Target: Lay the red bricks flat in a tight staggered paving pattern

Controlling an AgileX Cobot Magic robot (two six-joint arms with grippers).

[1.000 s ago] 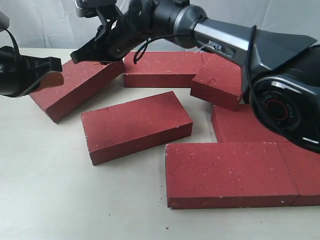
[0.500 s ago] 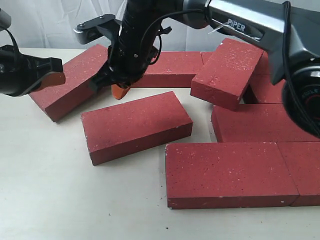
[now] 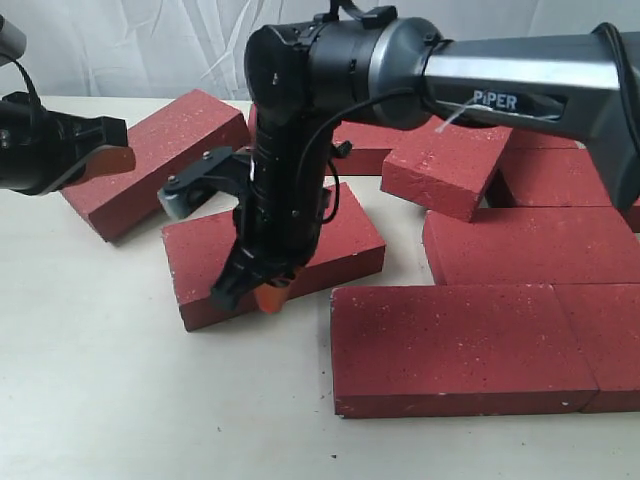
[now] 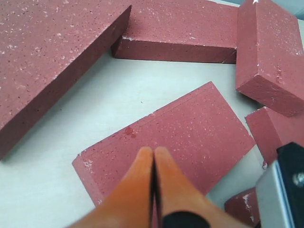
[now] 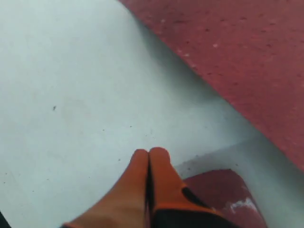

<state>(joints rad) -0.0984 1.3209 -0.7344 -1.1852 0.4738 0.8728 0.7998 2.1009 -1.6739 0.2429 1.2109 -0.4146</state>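
Note:
Several red bricks lie on the pale table. A loose brick (image 3: 345, 235) sits askew in the middle, and an angled one (image 3: 150, 150) lies at the left. A tilted brick (image 3: 450, 165) leans on others at the back. A long front brick (image 3: 460, 345) lies flat beside another (image 3: 520, 245). My right gripper (image 3: 268, 298) points down, shut and empty, at the middle brick's front edge. In the right wrist view its tips (image 5: 149, 153) hover over bare table beside a brick (image 5: 247, 57). My left gripper (image 3: 115, 155) is shut and empty above the left brick, aimed toward the middle brick (image 4: 199, 128).
A flat brick (image 3: 365, 140) lies along the back, partly hidden by the right arm (image 3: 480, 80). White cloth (image 3: 130, 45) hangs behind the table. Bare table (image 3: 100, 390) spreads across the front left.
The right arm has swung from the back left forward and down over the middle brick, its shut tips now at that brick's front edge. The left gripper has stayed put.

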